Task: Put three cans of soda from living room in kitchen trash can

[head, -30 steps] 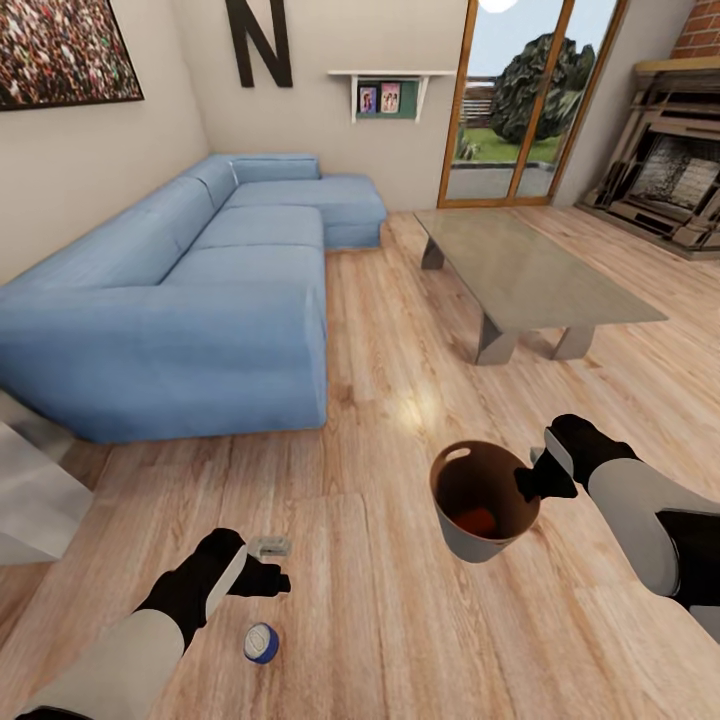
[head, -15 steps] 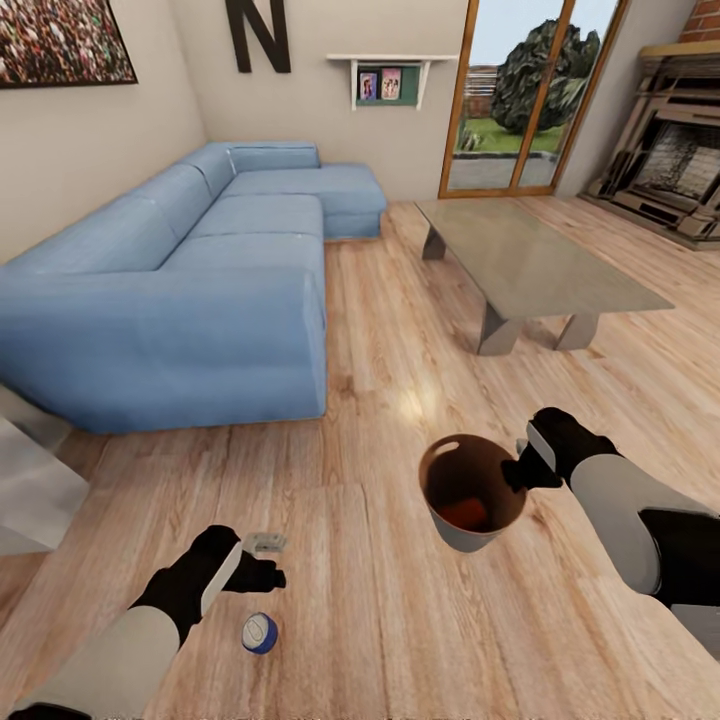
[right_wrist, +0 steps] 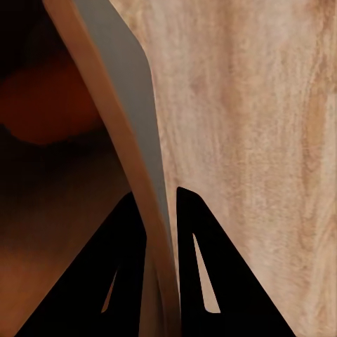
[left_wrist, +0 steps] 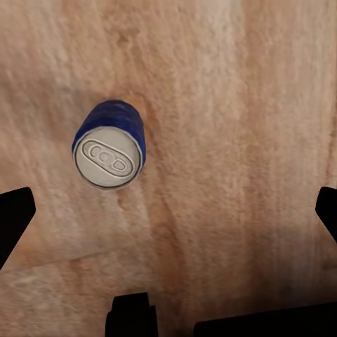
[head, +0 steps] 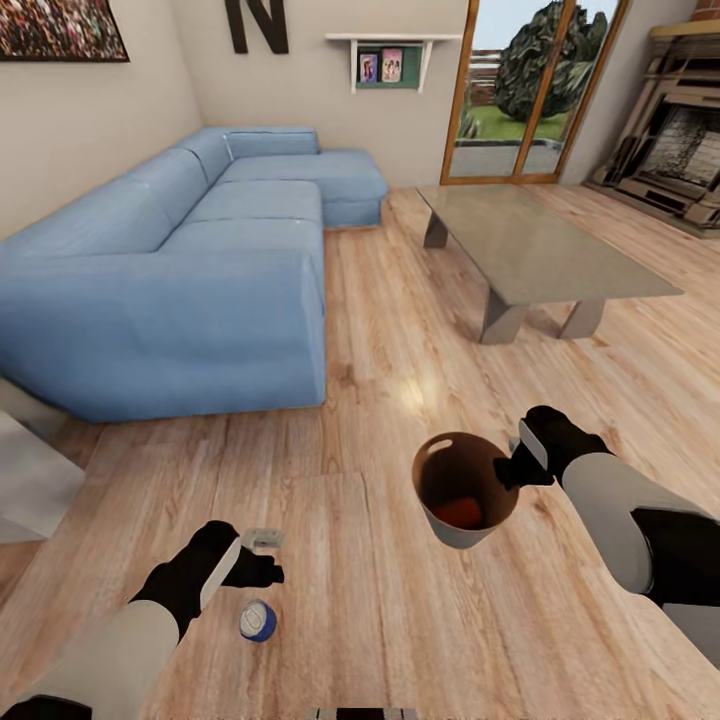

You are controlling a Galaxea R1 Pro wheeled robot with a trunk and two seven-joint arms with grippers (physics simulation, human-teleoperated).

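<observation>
Your view has crept forward, the right gripper [head: 512, 468] still pinching the tash can [head: 450, 530] rim, while your spread-open left gripper [head: 262, 555] hovers beside the standing blue can [head: 258, 620].

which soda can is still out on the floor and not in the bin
The blue soda can with the silver top, standing upright on the wooden floor below the open left hand. Orange shows inside the light grey bin gripped by the right hand.
</observation>
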